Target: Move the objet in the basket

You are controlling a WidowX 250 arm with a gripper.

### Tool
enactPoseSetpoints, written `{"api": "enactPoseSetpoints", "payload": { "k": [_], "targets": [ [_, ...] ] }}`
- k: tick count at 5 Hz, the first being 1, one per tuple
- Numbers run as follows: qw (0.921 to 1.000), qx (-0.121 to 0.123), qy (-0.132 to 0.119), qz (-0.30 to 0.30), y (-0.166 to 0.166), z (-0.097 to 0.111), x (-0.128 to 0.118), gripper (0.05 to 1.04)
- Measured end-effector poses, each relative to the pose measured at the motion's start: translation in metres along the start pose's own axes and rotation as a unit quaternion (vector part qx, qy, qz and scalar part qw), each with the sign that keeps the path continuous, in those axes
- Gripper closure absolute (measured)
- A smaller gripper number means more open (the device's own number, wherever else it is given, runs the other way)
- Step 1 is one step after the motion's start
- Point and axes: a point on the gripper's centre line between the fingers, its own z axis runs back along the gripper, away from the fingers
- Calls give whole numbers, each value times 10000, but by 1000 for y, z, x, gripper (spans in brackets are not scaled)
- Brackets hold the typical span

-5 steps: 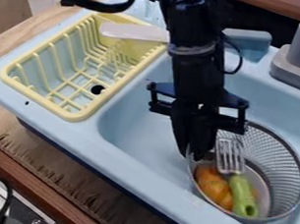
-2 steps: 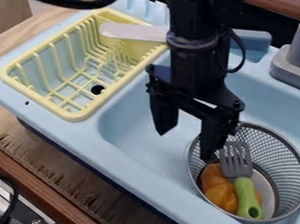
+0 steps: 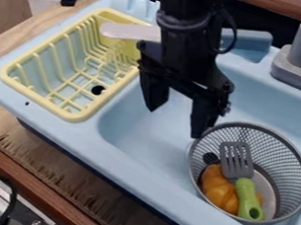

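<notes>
One slotted grey spatula (image 3: 244, 185), green-handled.

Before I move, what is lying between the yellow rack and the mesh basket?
Between the rack and the basket is a bare stretch of blue sink, seen in the camera view. The gripper hangs above the sink, jaws apart.

Splintered wooden countertop (image 3: 46, 162); red-brown wooden strip (image 3: 27, 185); tan panel (image 3: 8, 15) upper left

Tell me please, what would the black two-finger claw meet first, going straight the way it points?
Pointing down, the claw would probably meet the floor of the light blue plastic sink. Depth is unclear, so one finger might first touch the round grey mesh basket.
</notes>
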Motion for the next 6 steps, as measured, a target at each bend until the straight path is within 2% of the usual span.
{"api": "enactPoseSetpoints", "payload": {
  "k": [1, 2, 3, 4, 5, 6],
  "targets": [
    [10000, 21, 66, -60, 10, -3, 15, 86],
    [9999, 78, 72, 35, 24, 6, 20, 86],
    [9998, -30, 208, 41, 42, 7, 13, 86],
    [10000, -43, 30, 59, 54, 12, 9, 86],
    [9999, -101, -31, -24, 52, 12, 9, 86],
    [9994, -50, -334, 7, 43, 13, 23, 86]
  ]
}}
